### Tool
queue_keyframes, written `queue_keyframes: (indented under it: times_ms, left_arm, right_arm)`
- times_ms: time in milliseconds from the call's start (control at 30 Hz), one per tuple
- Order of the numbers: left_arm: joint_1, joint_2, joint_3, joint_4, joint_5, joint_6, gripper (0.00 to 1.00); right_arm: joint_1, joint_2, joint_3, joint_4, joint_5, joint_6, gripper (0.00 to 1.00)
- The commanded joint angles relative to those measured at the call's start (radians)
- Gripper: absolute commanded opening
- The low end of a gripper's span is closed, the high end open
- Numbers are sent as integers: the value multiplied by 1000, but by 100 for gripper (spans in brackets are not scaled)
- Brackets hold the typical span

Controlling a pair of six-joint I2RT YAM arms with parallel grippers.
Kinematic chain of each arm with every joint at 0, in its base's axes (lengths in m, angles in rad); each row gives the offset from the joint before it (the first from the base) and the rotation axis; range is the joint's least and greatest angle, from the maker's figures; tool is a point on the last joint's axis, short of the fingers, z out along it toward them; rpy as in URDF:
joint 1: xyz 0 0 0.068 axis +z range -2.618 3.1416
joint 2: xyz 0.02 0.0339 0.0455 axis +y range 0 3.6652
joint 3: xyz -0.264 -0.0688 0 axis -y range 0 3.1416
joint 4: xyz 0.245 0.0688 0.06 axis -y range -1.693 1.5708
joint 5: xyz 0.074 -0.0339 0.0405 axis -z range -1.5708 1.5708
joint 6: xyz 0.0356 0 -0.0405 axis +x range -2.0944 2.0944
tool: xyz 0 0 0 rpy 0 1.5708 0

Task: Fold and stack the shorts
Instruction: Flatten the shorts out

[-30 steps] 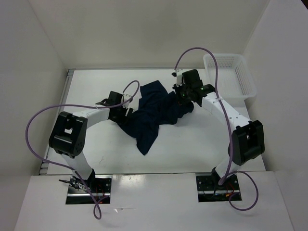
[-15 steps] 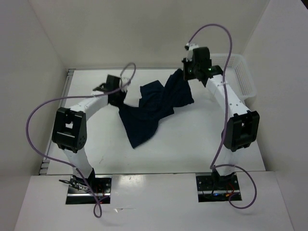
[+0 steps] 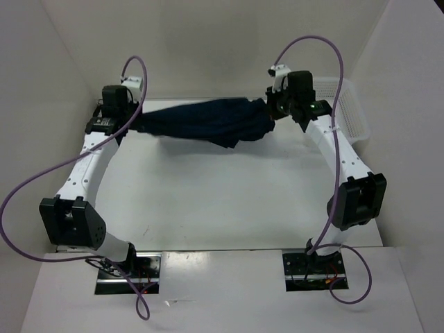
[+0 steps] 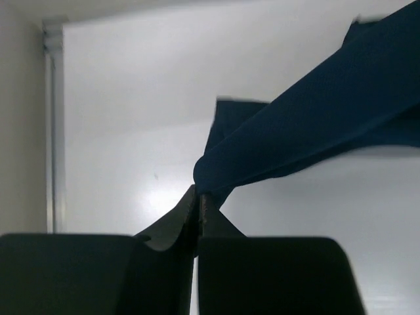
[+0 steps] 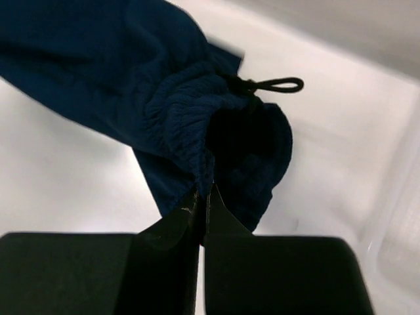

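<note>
Right wrist alone shows the drawstring loop (image 5: 275, 84); both pairs of jaws clench the shorts (image 3: 201, 119).

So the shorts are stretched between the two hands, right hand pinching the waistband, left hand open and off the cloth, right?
Not quite. The left wrist view shows the left hand shut on the shorts too. The rest holds: stretched between both hands, right hand on the waistband.

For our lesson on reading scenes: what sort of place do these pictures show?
Probably a robotics lab booth: plain white walls box in a white table, and the left gripper and right gripper hold shorts between them.
</note>
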State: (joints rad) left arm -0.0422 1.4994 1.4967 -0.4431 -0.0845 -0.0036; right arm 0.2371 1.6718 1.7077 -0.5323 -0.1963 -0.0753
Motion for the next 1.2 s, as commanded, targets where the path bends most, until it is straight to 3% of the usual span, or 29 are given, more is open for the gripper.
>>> queue_keyframes:
  times_ms: [0,67,133,167,200,233,333,533,667,867,1167]
  left_arm:
    - [7,-51,-128,-83,-44,4,0]
    - [-2,-112,-279,-98,-44,4,0]
    - [-33,-180,-392,-111,-44,4,0]
    - [-42,-200,-442,-126,-44,4,0]
    - [-51,-217,-528,-144,-44,4,0]
    - [-61,-243,-562,-158,-16,4,1]
    - [-90,-264,-639,-203,18,4,2]
    - [-90,-265,-667,-203,49,4,2]
    - [-90,-265,-667,-203,40,4,3]
    - [-90,-255,-678,-194,31,4,3]
    - [-90,-246,-688,-184,12,4,3]
  right_arm:
    - [4,-93,-132,-44,-72,-116,0]
    - [4,-144,-282,-57,-63,-183,0]
    - [4,-203,-391,-70,-63,-239,11]
    - [4,-222,-492,-71,-63,-282,23]
    - [4,-236,-537,-99,-63,-308,56]
    - [4,-248,-575,-110,-63,-332,68]
    - [4,-280,-661,-120,-51,-353,79]
    - [4,-232,-590,-68,-135,-210,81]
    - [13,-187,-600,-58,-147,-219,73]
    - [154,-132,-614,-58,-129,-216,70]
    - [154,-12,-635,2,-32,-141,67]
